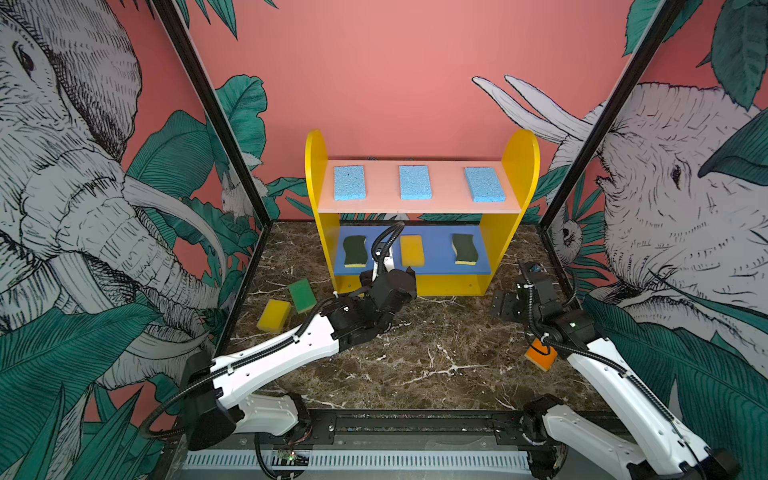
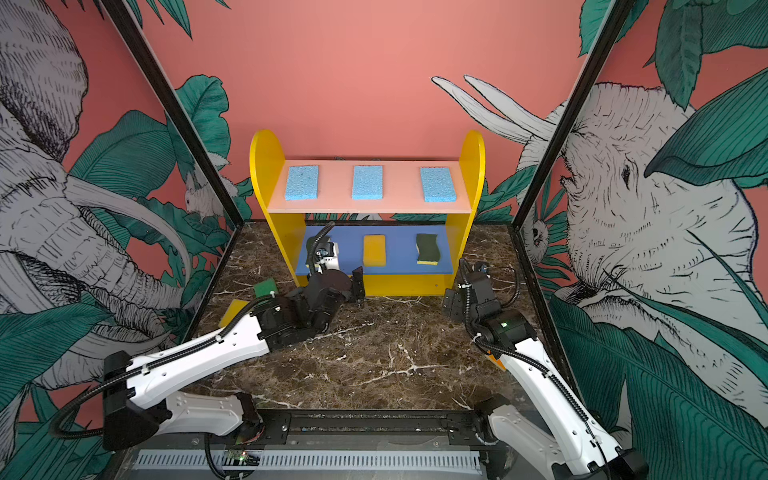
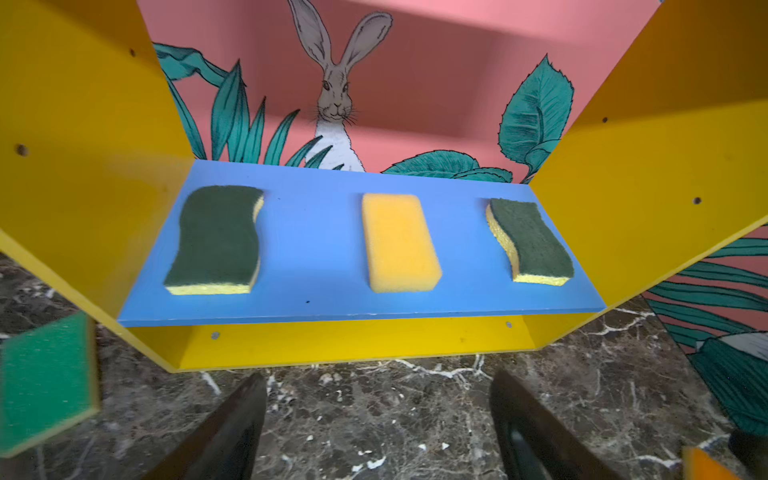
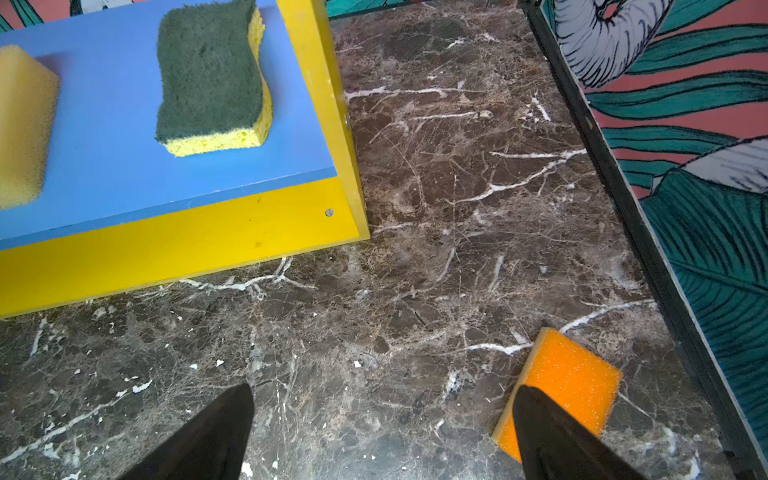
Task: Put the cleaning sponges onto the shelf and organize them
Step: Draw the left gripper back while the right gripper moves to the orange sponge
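The shelf [image 1: 519, 166] stands at the back. Its pink top board carries three light-blue sponges [image 1: 349, 183] [image 1: 414, 182] [image 1: 484, 184]. On the blue middle board lie two wavy dark-green sponges [image 3: 216, 241] [image 3: 530, 243] with a yellow sponge [image 3: 399, 243] between them. A green sponge [image 1: 302, 294] and a yellow sponge [image 1: 274, 316] lie on the floor left of the shelf. An orange sponge [image 4: 573, 378] lies at the right. My left gripper [image 3: 378, 382] hangs open and empty before the shelf's base. My right gripper [image 4: 384, 392] is open and empty, beside the orange sponge.
The floor is dark marble [image 1: 415, 353], closed in by patterned walls with black corner posts [image 1: 216, 124] [image 1: 602, 137]. A black rail [image 1: 415, 428] runs along the front edge. The right arm [image 1: 602, 361] partly covers the orange sponge in both top views.
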Robot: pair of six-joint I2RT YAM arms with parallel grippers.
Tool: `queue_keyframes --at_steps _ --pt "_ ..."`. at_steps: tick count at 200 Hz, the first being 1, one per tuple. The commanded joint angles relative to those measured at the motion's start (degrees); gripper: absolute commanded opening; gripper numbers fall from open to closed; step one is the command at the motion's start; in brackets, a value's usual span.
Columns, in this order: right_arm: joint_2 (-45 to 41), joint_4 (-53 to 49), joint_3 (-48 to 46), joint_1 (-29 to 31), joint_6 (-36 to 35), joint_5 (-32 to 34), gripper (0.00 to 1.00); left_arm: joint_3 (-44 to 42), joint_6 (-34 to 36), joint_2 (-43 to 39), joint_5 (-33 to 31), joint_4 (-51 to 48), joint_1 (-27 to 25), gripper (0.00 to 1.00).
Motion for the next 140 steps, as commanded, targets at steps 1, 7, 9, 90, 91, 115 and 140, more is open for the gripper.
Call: queue_keyframes --at_steps 1,7,9,90,91,115,140 --pt "1.44 1.36 1.91 -0.18 1.36 0.1 0.99 -0.4 0.98 -2.83 0.33 -10.0 3.83 0.88" --pt "2.12 1.42 2.18 -0.24 1.36 0.1 0.99 -0.26 0.17 -3.11 0.82 -12.44 5.03 0.88" --pt "2.35 1.4 2.31 -0.19 1.36 -0.02 0.99 -0.25 -0.1 -3.25 0.84 -13.15 5.37 0.89" --pt "8.31 1.74 2.7 -0.18 3.38 -0.86 0.98 -6.82 -2.35 -9.96 -5.27 -17.2 10.33 0.93" --pt "8.3 1.74 2.67 -0.18 3.47 -0.79 0.98 -6.79 -2.3 -9.99 -5.29 -17.3 10.4 0.93" --pt "7.87 0.6 1.69 -0.18 5.42 0.51 0.98 -6.22 -1.39 -9.69 -6.08 -18.74 11.15 0.94" --pt "8.52 -2.96 1.28 -0.2 8.62 4.83 0.98 -5.97 -1.18 -8.97 -5.18 -18.75 12.05 0.94"
